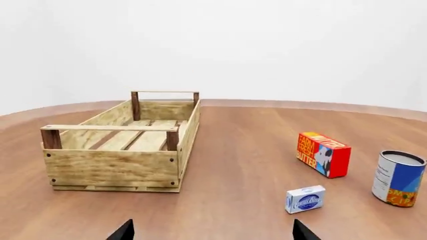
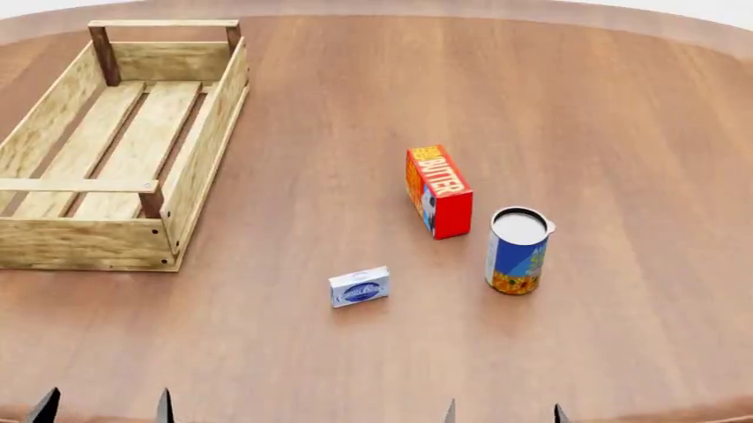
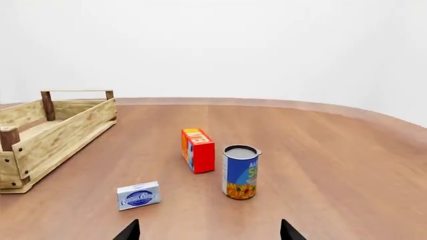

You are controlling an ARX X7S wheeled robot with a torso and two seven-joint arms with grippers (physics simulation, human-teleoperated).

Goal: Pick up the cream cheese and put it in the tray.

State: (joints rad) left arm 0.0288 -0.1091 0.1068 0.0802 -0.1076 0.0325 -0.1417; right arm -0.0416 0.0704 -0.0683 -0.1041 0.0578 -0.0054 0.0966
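The cream cheese (image 2: pixel 359 287) is a small flat pale box with a blue oval logo, lying on the wooden table near the middle front. It also shows in the left wrist view (image 1: pixel 305 199) and the right wrist view (image 3: pixel 139 195). The tray (image 2: pixel 200 150) is a long light-wood crate at the far left, with nothing in it; it shows in the left wrist view (image 1: pixel 113 167) and the right wrist view (image 3: pixel 60 135). My left gripper (image 2: pixel 104 410) and right gripper (image 2: pixel 503 412) are both open and empty at the near table edge, well short of the box.
A red-orange butter box (image 2: pixel 439 191) stands behind and right of the cream cheese. A blue-orange can (image 2: pixel 517 251) stands upright to its right. The round table's edge (image 2: pixel 706 26) curves along the far side.
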